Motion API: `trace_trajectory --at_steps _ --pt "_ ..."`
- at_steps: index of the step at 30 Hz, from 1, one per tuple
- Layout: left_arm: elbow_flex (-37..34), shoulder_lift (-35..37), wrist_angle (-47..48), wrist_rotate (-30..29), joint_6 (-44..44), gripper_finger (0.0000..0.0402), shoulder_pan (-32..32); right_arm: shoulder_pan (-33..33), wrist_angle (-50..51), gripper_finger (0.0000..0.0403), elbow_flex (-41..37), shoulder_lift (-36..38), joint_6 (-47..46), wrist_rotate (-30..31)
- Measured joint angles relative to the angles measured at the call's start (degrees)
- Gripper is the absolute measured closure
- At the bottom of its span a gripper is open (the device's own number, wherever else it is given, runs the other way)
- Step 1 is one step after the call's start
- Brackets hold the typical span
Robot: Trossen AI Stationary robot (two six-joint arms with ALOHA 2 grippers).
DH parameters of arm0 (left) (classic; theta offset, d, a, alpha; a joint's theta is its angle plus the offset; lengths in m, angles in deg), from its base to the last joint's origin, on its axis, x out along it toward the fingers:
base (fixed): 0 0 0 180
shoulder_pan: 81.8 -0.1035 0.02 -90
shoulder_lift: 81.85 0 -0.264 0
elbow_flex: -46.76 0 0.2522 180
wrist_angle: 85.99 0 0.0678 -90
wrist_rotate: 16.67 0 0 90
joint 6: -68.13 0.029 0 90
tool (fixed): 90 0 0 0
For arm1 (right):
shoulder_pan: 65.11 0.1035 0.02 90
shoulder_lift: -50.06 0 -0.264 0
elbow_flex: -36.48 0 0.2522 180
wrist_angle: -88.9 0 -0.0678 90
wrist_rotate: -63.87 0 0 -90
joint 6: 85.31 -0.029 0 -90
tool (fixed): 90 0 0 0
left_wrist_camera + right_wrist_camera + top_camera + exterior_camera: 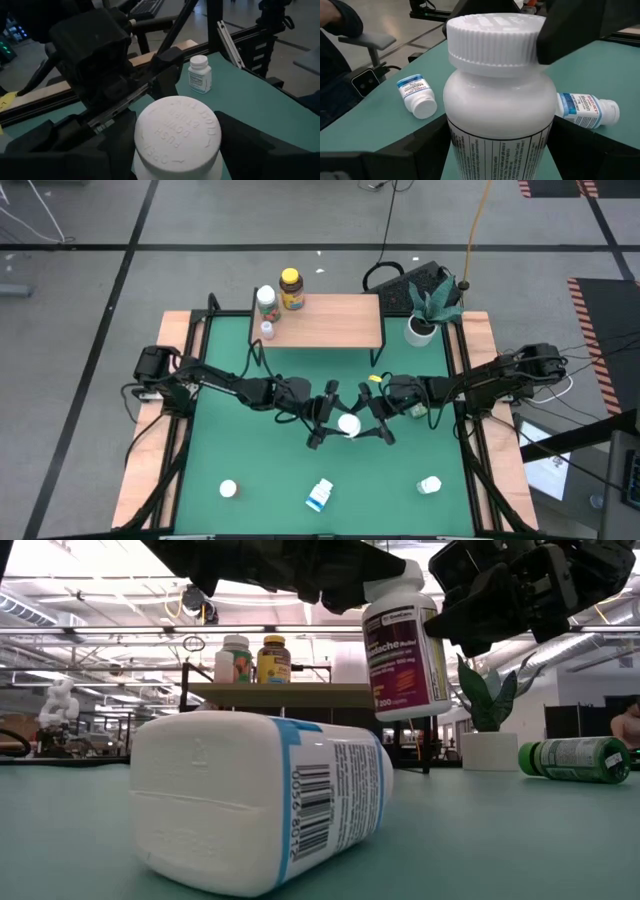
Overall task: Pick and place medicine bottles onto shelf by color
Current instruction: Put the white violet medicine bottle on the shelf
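- On the shelf [330,321], toward the upper middle of the high view, three medicine bottles stand at its left end, among them the amber bottle [291,288].
- Five bottles remain on the green mat [265,470]: three low in frame, a green bottle [578,759] at right, one hidden under the left gripper.
- Mid-frame, a large white bottle [349,424] hangs between both grippers: the right gripper [375,420] clamps its body, while the left gripper [325,420] sits partly open around the cap; firm contact cannot be told.

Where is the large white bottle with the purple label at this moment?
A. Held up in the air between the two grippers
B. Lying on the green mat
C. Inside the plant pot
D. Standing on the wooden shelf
A: in the low view the purple-labelled bottle hangs upright, clear of the mat; the right gripper has its fingers around the body and the left gripper flanks the cap.
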Motion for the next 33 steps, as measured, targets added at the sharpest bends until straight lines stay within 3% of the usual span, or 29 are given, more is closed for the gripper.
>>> trace_trajectory --at_steps 5,8,16,23,27,33 --pt "0.0 0.02 0.02 -0.17 -0.48 0.0151 0.02 0.0 -0.1 0.0115 0.0 0.0 0.4 0.25" --pt "0.0 0.28 0.16 -3.7 -2.69 0.0139 0.13 -0.02 -0.36 0.0115 -0.04 0.22 2.57 1.92" --pt "0.0 4.26 4.5 -8.1 -3.83 0.0164 -0.04 -0.07 -1.33 0.0112 0.05 1.52 3.03 8.05" --pt "0.0 5.89 5.87 -9.55 -4.07 0.0145 -0.02 -0.03 -1.72 0.007 0.04 2.76 1.33 7.93" --pt "0.0 5.99 5.62 -10.49 -3.82 0.0156 -0.2 -0.14 -1.86 0.004 -0.04 3.49 1.27 8.24" --pt "0.05 9.22 8.37 -20.2 -5.54 0.0158 -2.13 -1.2 -2.98 0.0017 -0.26 7.75 1.37 20.61"
